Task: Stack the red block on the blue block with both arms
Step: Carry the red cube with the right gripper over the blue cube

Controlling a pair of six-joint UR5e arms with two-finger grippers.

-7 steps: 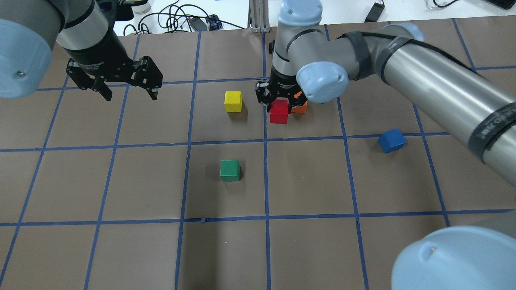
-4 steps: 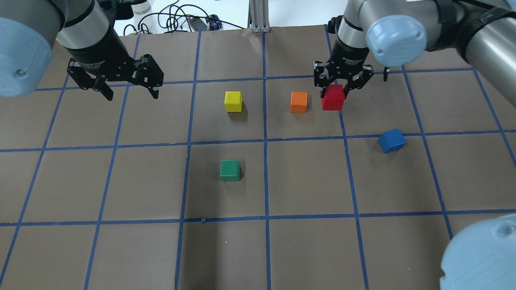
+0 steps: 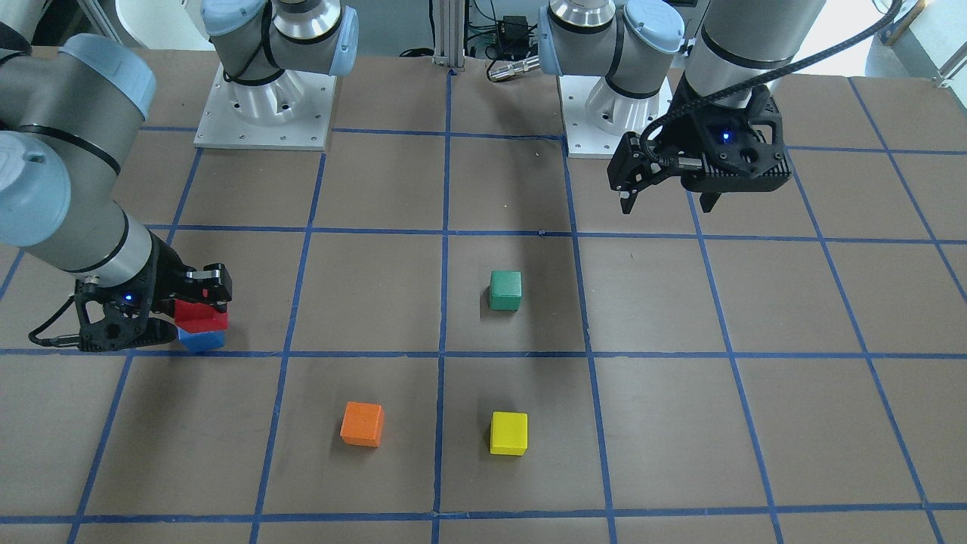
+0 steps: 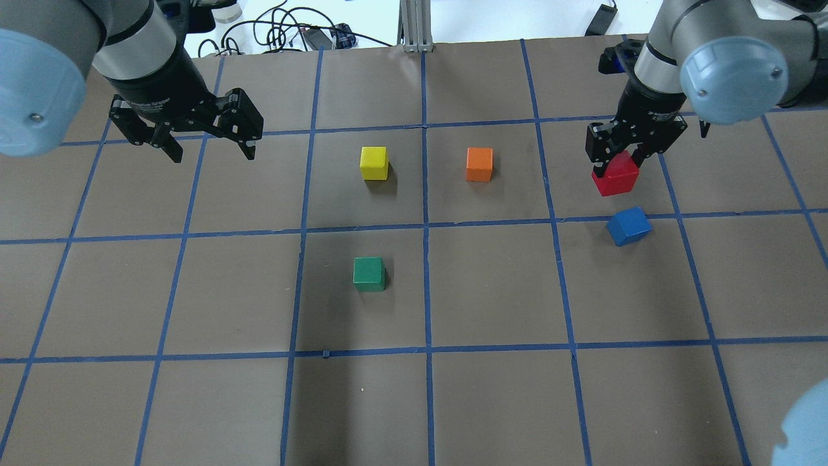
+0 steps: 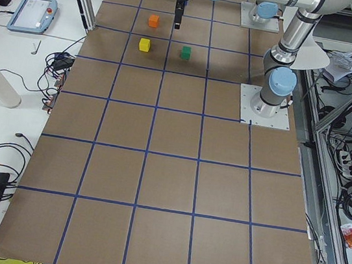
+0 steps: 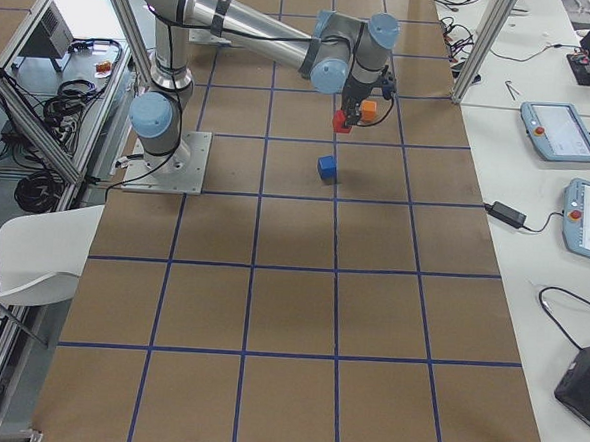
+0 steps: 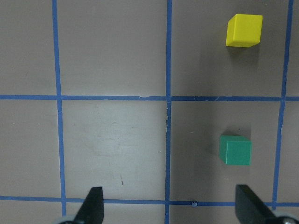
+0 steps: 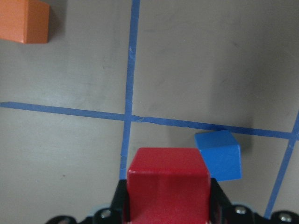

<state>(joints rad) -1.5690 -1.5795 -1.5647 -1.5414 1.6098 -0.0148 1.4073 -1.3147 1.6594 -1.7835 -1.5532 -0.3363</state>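
Note:
My right gripper is shut on the red block and holds it above the table, close to the blue block. The blue block lies turned at an angle on the brown table, just nearer the robot than the red one. In the right wrist view the red block sits between the fingers, with the blue block ahead and to the right. In the front-facing view the red block overlaps the blue block. My left gripper is open and empty, hovering at the far left.
An orange block and a yellow block sit in the far middle squares. A green block sits nearer the robot, in the middle. Cables lie beyond the table's far edge.
My right gripper has carried the red block rightwards, from beside the orange block past it to a spot near the blue block. The left arm has not moved.

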